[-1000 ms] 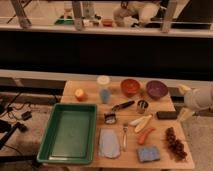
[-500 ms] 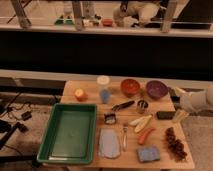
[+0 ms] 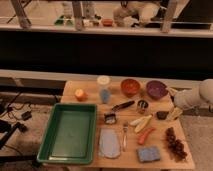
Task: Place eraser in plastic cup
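One pincer (image 3: 173, 104), yours: released, right of tabletop (image 3: 159, 131), just beside eraser (image 3: 161, 115); plastic cup (image 3: 104, 90) well apart.

view: just the one camera, up high, tilted down onto the wooden table (image 3: 91, 90)
facing: straight across it toward the dark wall (image 3: 100, 52) behind
distance: mid-range, whole tabletop fits in
gripper (image 3: 174, 114): pokes in from the frame's right side, low over the table's right edge

Gripper (image 3: 173, 113) hung at the right edge of the table (image 3: 91, 96), just right of the eraser (image 3: 161, 115). Plastic cup (image 3: 104, 91) stood well left, past the far corner of the tray (image 3: 67, 132).
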Controlling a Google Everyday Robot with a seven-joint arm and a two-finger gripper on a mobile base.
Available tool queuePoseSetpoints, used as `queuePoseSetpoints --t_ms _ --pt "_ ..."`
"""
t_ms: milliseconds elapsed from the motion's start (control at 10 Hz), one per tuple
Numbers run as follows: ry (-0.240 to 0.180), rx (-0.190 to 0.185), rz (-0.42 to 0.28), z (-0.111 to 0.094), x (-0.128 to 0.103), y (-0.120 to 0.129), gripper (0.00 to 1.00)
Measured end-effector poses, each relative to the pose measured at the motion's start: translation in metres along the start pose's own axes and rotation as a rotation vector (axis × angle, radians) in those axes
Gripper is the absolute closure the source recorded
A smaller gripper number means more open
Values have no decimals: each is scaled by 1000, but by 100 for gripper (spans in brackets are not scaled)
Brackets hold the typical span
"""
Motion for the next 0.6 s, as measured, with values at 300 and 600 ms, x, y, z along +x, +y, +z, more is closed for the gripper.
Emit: queuePoseSetpoints --t_ms 300,600 --pt "13 -58 64 20 9 2 0" --pt "15 -82 72 31 17 7 0"
